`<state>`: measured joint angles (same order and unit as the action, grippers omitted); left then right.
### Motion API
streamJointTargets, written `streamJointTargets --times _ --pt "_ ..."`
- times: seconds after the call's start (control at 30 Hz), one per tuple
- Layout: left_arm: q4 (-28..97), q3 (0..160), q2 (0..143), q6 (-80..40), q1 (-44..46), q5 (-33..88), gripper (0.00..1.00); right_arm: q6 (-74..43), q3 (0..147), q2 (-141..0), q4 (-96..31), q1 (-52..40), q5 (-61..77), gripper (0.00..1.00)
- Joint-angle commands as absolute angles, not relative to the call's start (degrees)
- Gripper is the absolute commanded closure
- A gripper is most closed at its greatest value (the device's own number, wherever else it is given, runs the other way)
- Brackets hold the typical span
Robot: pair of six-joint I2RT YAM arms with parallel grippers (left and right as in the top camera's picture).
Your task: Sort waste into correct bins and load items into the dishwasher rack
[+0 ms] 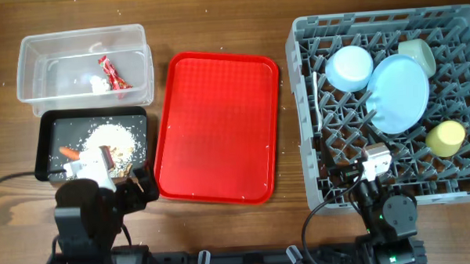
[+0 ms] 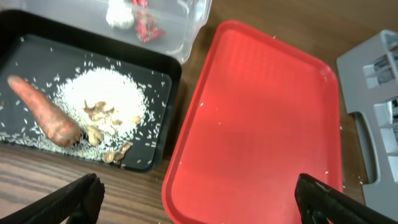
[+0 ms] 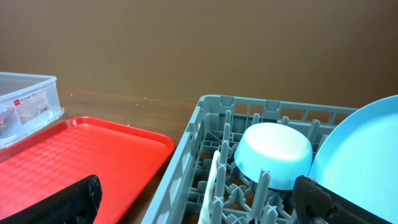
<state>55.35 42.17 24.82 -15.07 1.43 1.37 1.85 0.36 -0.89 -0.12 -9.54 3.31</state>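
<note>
Red serving tray (image 1: 218,129), carrot (image 1: 69,153) kept in black tray (image 1: 44,146) left of it, plate (image 1: 398,95) held in rack (image 1: 302,82) right of it (left gripper (image 2: 199,190), right gripper (image 3: 198,190) are spread wide).

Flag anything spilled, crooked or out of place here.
Only minor: a few stray rice grains lie on the red tray, outside the black tray holding the rice pile and carrot. The wrapper is in the clear tub. Nothing looks damaged.
</note>
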Motion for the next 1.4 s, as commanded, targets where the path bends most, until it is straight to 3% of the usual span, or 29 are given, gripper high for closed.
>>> streamJointTargets --times 0.0,0.3,0.77,0.93,1.37 --pt "51.51 36.71 18.13 -10.81 1.21 0.43 0.00 2.63 0.27 -0.21 0.10 -9.52 2.92 0.00" --pt "30.87 17.67 3.84 -6.79 1.26 3.03 0.00 2.61 0.27 -0.21 0.10 -9.52 2.92 0.00" --pt "1.48 0.27 0.14 1.41 1.13 6.48 0.00 2.61 0.27 -0.21 0.10 -9.52 2.92 0.00" --pt "4.01 0.30 0.14 5.41 1.15 7.07 0.00 2.63 0.27 -0.21 0.10 -9.52 2.92 0.00" --pt "4.03 0.30 0.14 2.13 1.13 7.25 0.00 2.63 0.27 -0.21 0.10 -9.52 2.92 0.00"
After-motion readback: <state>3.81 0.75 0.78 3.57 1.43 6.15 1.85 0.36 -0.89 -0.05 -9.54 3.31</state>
